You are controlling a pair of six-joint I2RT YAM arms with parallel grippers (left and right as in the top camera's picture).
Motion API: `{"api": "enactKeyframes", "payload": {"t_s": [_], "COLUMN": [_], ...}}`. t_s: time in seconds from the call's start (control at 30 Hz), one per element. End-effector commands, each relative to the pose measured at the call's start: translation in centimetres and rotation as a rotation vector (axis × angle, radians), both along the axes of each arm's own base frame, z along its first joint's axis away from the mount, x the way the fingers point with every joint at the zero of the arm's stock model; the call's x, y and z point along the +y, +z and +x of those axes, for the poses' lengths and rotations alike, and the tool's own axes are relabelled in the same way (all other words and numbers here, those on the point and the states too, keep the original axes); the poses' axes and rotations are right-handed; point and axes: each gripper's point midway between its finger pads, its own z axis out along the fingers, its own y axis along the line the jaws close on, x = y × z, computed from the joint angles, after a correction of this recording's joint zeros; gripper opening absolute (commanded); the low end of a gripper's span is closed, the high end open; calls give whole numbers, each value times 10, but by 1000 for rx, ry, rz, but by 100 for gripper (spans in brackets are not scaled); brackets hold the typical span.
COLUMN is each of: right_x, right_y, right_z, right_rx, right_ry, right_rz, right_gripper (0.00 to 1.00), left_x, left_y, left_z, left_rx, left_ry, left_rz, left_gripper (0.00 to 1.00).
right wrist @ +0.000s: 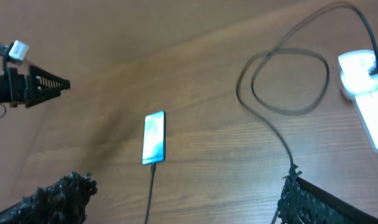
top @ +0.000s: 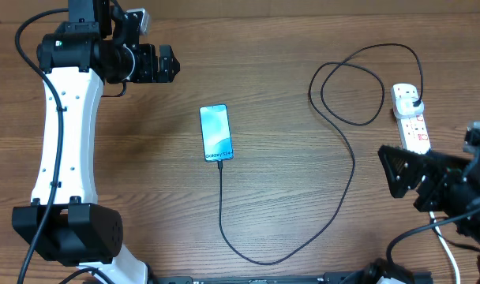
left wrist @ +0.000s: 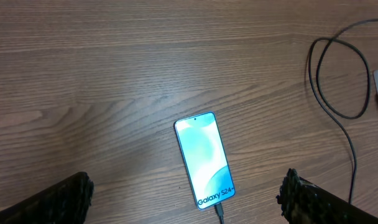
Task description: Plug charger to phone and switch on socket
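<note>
Counter [top: 287, 47]: brown wood grain, carrying everything below.

Left tool [top: 170, 64]: far-left part of the counter, held above the wood and well apart from the phone. Its wrist view shows the two fingers [left wrist: 58, 199] spread wide at the bottom corners. It is released and grasps nothing.

Phone [top: 215, 132]: lies flat, screen up, left of the counter's middle. The screen is lit light blue, and the "Galaxy S24" text sits at the end nearer the robot. Neither tool touches it.

Charger [top: 353, 170]: its small black tip meets the phone's near edge. From there the thin black cable runs toward the robot, curves right, climbs the counter and makes one loose loop. It ends in a white plug seated in the far end of the socket.

Right tool [top: 388, 170]: on the right side, its tips pointing toward the middle of the counter. Both fingers [right wrist: 313, 199] sit far apart in its wrist view. It is released and empty.

Socket [top: 410, 118]: a white strip with red markings by the right edge, its near end well below the raised right tool. They do not touch; how the switches are set cannot be told.

White cord [top: 447, 246]: shows near the right arm at the bottom right.
</note>
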Motion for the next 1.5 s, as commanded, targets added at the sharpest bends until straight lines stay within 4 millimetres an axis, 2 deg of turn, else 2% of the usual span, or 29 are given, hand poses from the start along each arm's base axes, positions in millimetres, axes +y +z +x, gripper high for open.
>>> {"api": "enactKeyframes", "payload": {"t_s": [0.0,0.2,0.33,0.63,0.87,1.1,1.47], "right_x": [7,14,21,20,21,24,24], "right_y": [0,-17,-32,-75,-99,-124,-162], "right_z": [2,13,21,27,36,38,38], "right_rx": [-62,-151,-270,-508,-662,-760,-745], "right_ry": [56,104,139,128,129,136,130], "right_rz": [-56,-146,-176,-236,-271,-288,-287], "right_gripper": [100,100,100,100,100,100,100], "left_x": [-1,-1,-1,-1,-1,-1,-1], "left_y": [-5,-5,-5,-5,-5,-5,-5], "left_z": [1,1,1,1,1,1,1], "left_rx": [11,11,11,11,11,11,11], "left_ry": [1,1,1,1,1,1,1], "left_rz": [6,6,6,6,6,6,6], "left_gripper": [100,100,100,100,100,100,100]}}
